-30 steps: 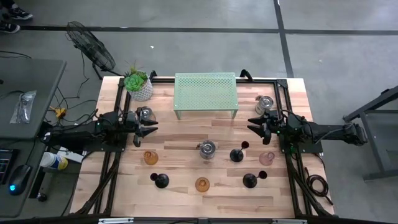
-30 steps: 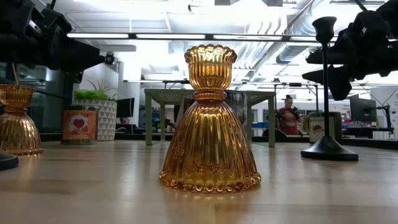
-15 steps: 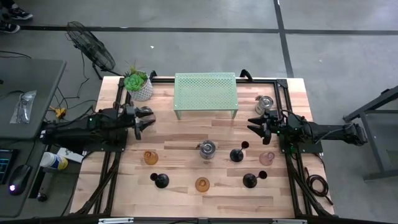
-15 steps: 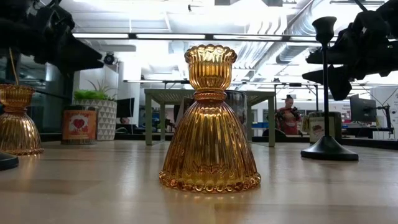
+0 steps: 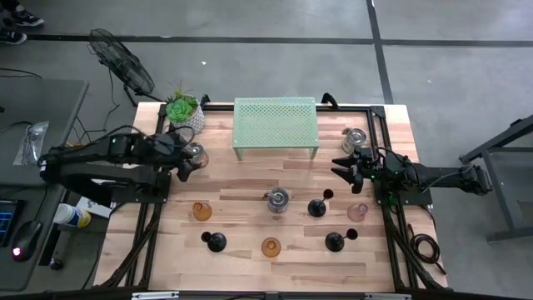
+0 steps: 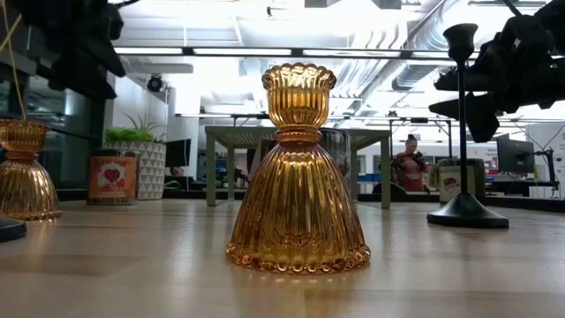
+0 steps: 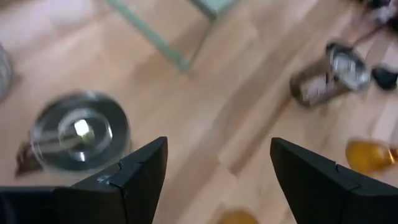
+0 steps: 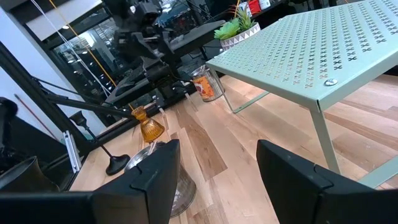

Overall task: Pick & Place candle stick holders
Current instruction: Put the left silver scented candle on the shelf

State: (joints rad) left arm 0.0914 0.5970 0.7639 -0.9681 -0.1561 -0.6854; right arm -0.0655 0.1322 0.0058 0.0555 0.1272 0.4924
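High view shows left gripper (image 5: 186,163) just beside the silver cup (image 5: 194,152) at the table's left rear, near the white pot with plant (image 5: 185,113). Left wrist view confirms: fingers (image 7: 134,180) spread apart, nothing between them, silver cup (image 7: 79,130) seen from above, off toward one finger and not centred in the gap. Judged step: reaching for this cup. Good practice here: bring the gap over the cup first, then lower, then close on the wall below the rim; shiny metal may slip, so a firm, level grip seems needed, and care not to push the cup toward the pot.

Right gripper (image 5: 342,164) waits at the right side, fingers (image 8: 146,177) released, holding nothing, near another silver cup (image 5: 356,137).

Other holders stand apart on the table (image 5: 250,179): third silver cup (image 5: 278,198) in the middle, amber ones (image 5: 201,211) and (image 5: 271,247), pink one (image 5: 358,212), black stemmed ones (image 5: 215,242), (image 5: 317,207), (image 5: 336,242).

Containers: green perforated rack (image 5: 276,123) bears nothing on top; cups' insides can't be seen; pot holds the plant.
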